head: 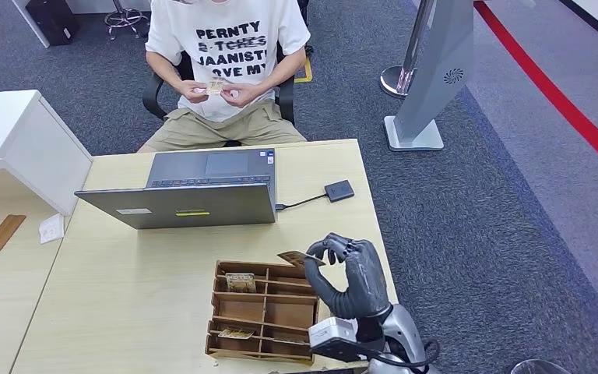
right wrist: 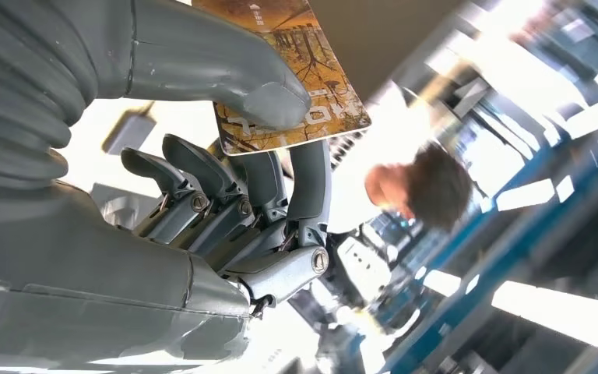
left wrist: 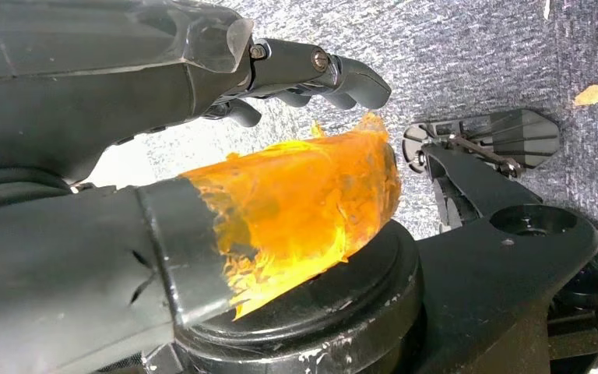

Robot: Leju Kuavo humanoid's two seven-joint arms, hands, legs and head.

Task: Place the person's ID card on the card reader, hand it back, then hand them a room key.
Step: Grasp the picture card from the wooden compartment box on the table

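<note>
Right hand: my right hand [head: 356,273] is raised above the near right part of the table [head: 124,288], fingers curled, pinching a room key card [head: 300,258] between thumb and a finger.
Room key card: brown and orange, printed with a tree-like pattern; in the right wrist view my thumb [right wrist: 233,78] presses on its face while a finger [right wrist: 310,175] backs it from the other side. It hangs just above the far right corner of the wooden tray.
Left hand: my left hand [left wrist: 311,78] hangs low over grey carpet; its dark fingers are loosely curled with nothing between them, and an orange covering wraps the thumb.
Wooden tray: the wooden tray [head: 222,331] sits on the table's near edge, split into compartments; one card [head: 240,282] lies in a far compartment and another card [head: 236,333] in a near one.
ID card: the ID card [head: 216,86] is in both hands of the person [head: 226,47] seated across the table, held at chest height, well apart from the reader.
Card reader: the card reader [head: 339,190], small and dark, lies flat on the far right of the table, cabled to the laptop [head: 187,204].
Laptop: open, lid back toward me, between tray and person.
</note>
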